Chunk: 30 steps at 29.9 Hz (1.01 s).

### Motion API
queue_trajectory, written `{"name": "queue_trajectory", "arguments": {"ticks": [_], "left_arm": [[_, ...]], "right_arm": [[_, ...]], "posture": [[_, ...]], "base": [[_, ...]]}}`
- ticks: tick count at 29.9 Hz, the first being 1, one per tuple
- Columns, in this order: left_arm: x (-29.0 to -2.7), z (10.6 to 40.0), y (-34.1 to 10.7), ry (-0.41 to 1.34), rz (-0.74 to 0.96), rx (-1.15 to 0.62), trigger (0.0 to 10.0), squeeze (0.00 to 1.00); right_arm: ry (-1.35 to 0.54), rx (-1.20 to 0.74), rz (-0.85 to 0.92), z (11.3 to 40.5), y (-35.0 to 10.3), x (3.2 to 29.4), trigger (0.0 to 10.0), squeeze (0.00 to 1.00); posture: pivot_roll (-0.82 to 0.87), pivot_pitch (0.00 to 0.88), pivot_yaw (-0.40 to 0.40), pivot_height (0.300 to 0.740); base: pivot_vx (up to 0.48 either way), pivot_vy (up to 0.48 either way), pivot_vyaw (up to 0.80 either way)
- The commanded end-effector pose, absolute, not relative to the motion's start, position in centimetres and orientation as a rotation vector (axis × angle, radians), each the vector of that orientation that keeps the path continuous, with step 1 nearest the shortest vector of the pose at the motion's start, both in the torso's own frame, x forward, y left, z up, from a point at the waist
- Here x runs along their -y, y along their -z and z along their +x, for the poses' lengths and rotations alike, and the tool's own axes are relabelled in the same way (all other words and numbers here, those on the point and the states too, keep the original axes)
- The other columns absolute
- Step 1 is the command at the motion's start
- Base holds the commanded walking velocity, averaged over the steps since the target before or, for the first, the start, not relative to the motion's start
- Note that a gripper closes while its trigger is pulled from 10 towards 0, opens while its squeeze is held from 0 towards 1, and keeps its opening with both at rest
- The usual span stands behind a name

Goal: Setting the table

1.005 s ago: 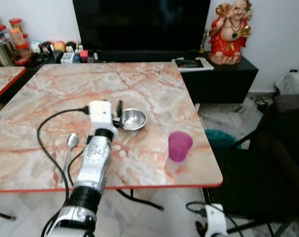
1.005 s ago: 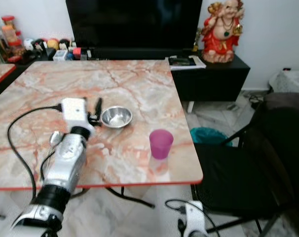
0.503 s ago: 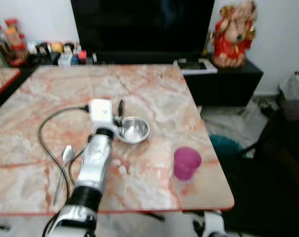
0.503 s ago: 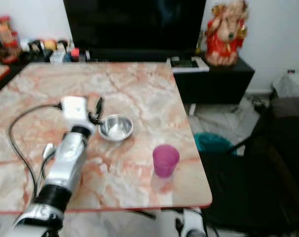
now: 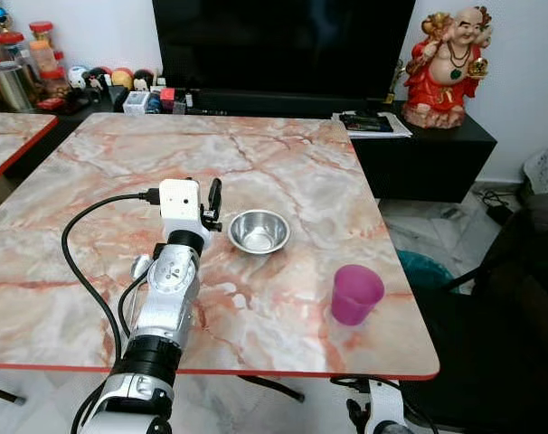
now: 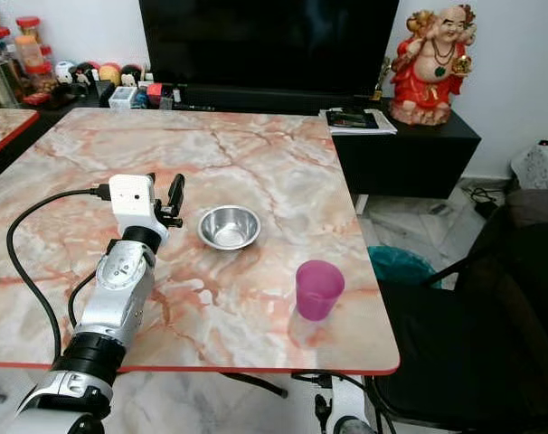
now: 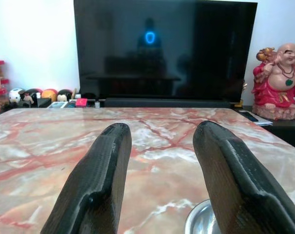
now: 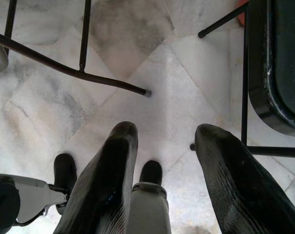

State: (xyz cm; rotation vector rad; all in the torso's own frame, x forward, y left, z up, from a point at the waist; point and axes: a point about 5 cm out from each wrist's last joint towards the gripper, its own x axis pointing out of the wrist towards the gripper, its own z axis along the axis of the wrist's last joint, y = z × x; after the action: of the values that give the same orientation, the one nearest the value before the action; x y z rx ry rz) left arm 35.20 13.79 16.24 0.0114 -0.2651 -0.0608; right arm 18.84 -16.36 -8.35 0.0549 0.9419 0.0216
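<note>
On the table (image 5: 283, 117), a bowl (image 5: 259, 231) sits just right of the left gripper (image 7: 159, 146), spread wide and empty.
Right gripper (image 8: 162, 146) hangs wide over the floor; the bowl looks light, hard and slippery, so pinch its rim.

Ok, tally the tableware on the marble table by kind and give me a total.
Steel bowl: 1
Purple cup: 1
Spoon: 1, mostly hidden behind the left arm
Fork: 1, hidden behind the left arm
Total: 4
</note>
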Motion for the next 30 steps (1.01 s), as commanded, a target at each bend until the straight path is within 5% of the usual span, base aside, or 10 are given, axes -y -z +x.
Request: {"name": "queue_trajectory", "arguments": {"ticks": [1,20,30], "left_arm": [[-13.6,35.2,-16.1,0.062,0.013,0.253,10.0,0.0],[-14.0,35.3,-16.1,0.046,0.019,0.247,10.0,0.0],[-14.9,35.5,-16.1,0.009,-0.013,0.235,10.0,0.0]], "right_arm": [[-0.008,-0.931,0.06,19.1,8.2,16.8,10.0,0.0],[-0.009,-0.93,0.057,19.2,8.1,16.8,10.0,0.0],[-0.01,-0.93,0.057,19.2,8.2,16.8,10.0,0.0]], "posture": [[0.0,0.0,-0.06,0.74],[0.01,0.0,-0.063,0.74],[0.0,0.0,-0.067,0.74]], "base": [[0.0,-0.274,0.0],[0.0,-0.285,0.0],[0.0,0.0,0.0]]}}
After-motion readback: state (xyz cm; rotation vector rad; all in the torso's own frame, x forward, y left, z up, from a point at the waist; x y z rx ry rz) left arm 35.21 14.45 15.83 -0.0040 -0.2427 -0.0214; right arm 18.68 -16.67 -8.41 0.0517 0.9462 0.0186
